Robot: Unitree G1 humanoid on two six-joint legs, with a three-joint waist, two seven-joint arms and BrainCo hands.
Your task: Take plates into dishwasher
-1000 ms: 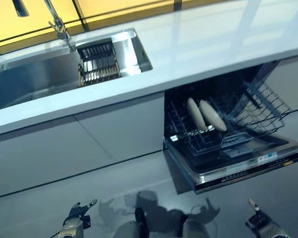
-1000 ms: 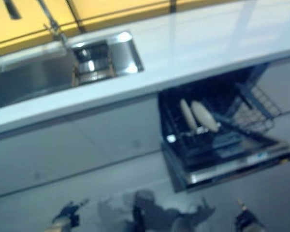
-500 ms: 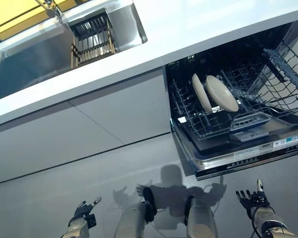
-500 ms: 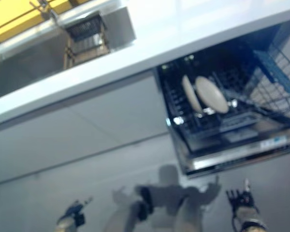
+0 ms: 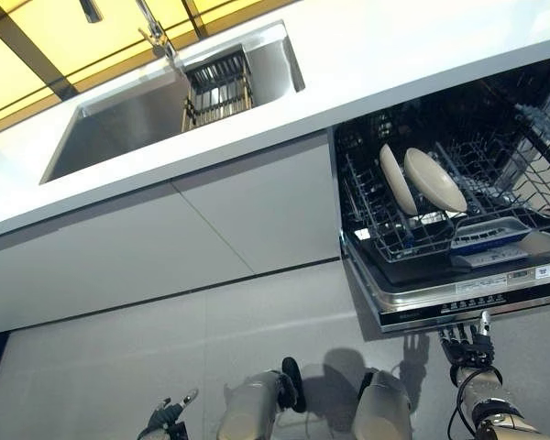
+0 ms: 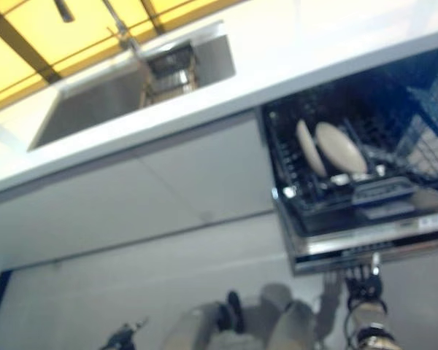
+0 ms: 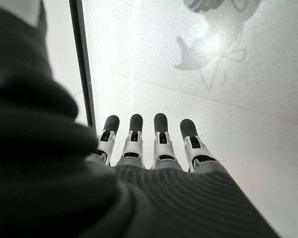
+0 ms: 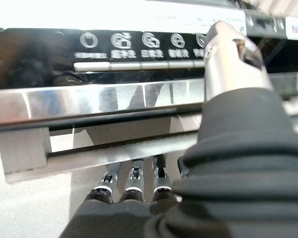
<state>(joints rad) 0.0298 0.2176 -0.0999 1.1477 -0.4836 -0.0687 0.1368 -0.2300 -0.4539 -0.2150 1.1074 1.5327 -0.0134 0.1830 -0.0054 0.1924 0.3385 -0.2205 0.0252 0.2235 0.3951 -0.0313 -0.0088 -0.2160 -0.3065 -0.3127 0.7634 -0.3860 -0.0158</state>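
Two pale plates [image 5: 435, 181] stand on edge in the lower rack [image 5: 394, 240] of the open dishwasher, above its lowered door [image 5: 467, 295]. My right hand [image 5: 467, 350] is at the door's front edge. In the right wrist view its straight fingers [image 8: 133, 181] reach under the silver rim below the control panel [image 8: 139, 44], and its thumb [image 8: 228, 54] lies against that panel. My left hand [image 5: 168, 420] hangs low at the left, open over the floor, its fingers [image 7: 159, 141] straight. Neither hand holds a plate.
A steel sink [image 5: 119, 124] with a faucet [image 5: 156, 37] and a small dish rack [image 5: 217, 87] sits in the white countertop [image 5: 394, 55]. Grey cabinet fronts [image 5: 165, 247] run below it. Part of a wire upper rack [image 5: 541, 119] shows at the right.
The camera has shifted, sliding the whole scene. My right hand has moved from over the floor to the front edge of the dishwasher door. The left hand stays low.
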